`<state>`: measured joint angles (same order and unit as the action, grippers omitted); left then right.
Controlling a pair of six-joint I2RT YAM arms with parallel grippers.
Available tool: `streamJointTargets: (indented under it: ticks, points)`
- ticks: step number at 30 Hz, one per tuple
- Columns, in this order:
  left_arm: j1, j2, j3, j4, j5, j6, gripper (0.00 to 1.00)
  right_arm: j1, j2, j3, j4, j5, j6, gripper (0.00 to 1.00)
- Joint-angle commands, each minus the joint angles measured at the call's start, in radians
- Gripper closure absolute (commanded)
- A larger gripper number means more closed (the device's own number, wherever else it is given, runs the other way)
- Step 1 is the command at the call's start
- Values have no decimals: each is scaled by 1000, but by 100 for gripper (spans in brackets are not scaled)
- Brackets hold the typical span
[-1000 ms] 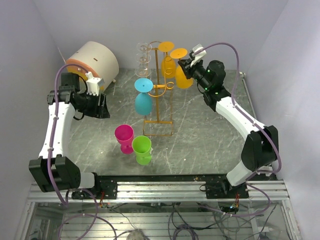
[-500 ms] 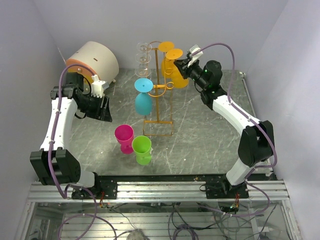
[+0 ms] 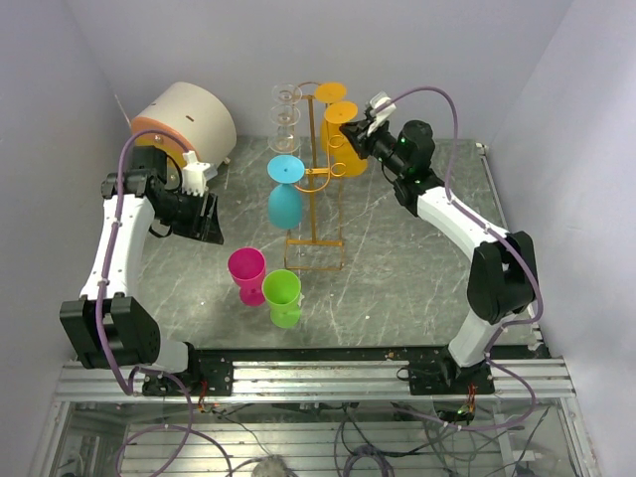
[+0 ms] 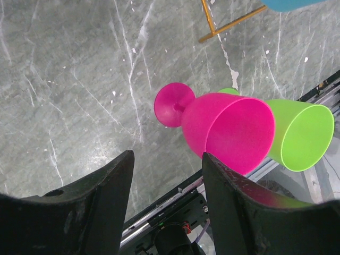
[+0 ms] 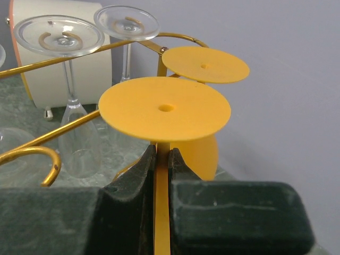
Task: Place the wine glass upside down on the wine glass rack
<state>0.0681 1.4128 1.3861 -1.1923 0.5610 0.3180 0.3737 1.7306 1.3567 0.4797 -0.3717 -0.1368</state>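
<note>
My right gripper [image 3: 360,127] is shut on the stem of an orange wine glass [image 3: 341,111] held upside down, foot up, against the right side of the gold wire rack [image 3: 312,199]. In the right wrist view the fingers [image 5: 143,175] pinch the orange stem [image 5: 162,180] below its foot disc [image 5: 164,109]. A rack hook [image 5: 32,151] curls to the left of it. A second orange glass [image 5: 205,64] hangs just behind. My left gripper [image 3: 211,217] is open and empty, low over the table left of a pink glass [image 3: 246,273].
A blue glass [image 3: 284,194] and three clear glasses [image 3: 285,104] hang upside down on the rack's left side. A green glass [image 3: 282,296] stands beside the pink one in front of the rack base. A cream drum [image 3: 189,119] sits at the back left.
My right gripper has carried the orange glass left, up to the rack's right side. My left gripper shifted slightly towards the pink glass, then stayed still.
</note>
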Motion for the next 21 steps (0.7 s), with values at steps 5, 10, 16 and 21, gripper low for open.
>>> streamJointTargets:
  ticks: [5, 10, 16, 21]
  points:
    - [-8, -22, -10, 11, 31, 4, 35, 8, 47, 72, 17, -21, -5, 100]
    - [-8, -22, -18, 7, 18, 11, 35, 23, 58, 73, 11, -28, -10, 100]
    - [-25, -17, -19, 2, 19, 17, 34, 30, 56, 51, 18, -46, 5, 91]
    - [-57, -14, -17, -4, 5, 28, 34, 30, 25, -3, 57, -6, 16, 55]
